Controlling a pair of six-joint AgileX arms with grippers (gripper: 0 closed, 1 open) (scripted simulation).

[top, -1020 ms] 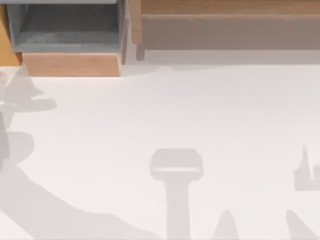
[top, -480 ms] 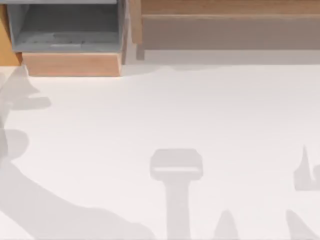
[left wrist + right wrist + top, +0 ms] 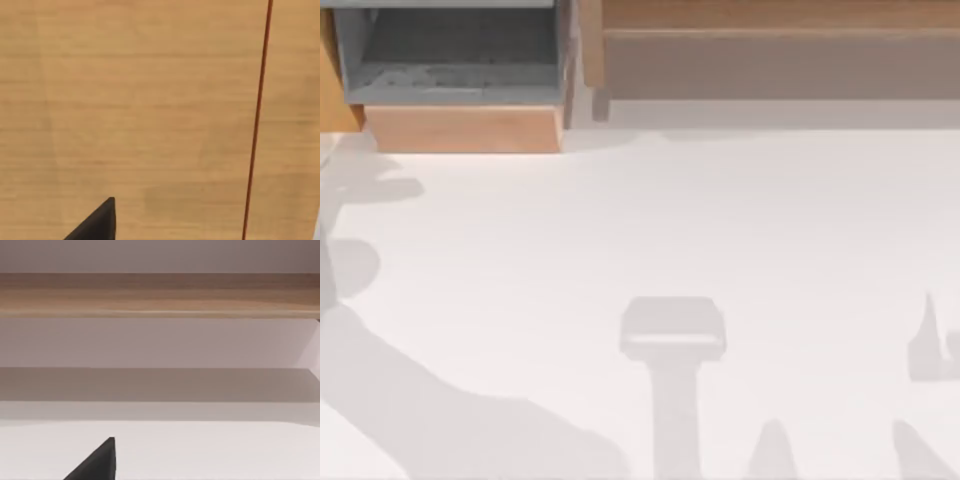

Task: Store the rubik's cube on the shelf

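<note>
Currently: tabletop [image 3: 720, 220] bare, shelf [image 3: 770, 15] along the back right.
Grey-lined box [image 3: 460, 60] back left. Can't tell finger state on either arm.

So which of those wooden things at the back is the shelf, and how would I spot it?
Look along the far edge of the white table in the top view. Two wooden pieces stand there: the shelf is the long, light-brown ledge on the right side, with an open, shaded gap below it. Its neighbour on the left is a shorter wooden box with a grey-lined compartment.
</note>
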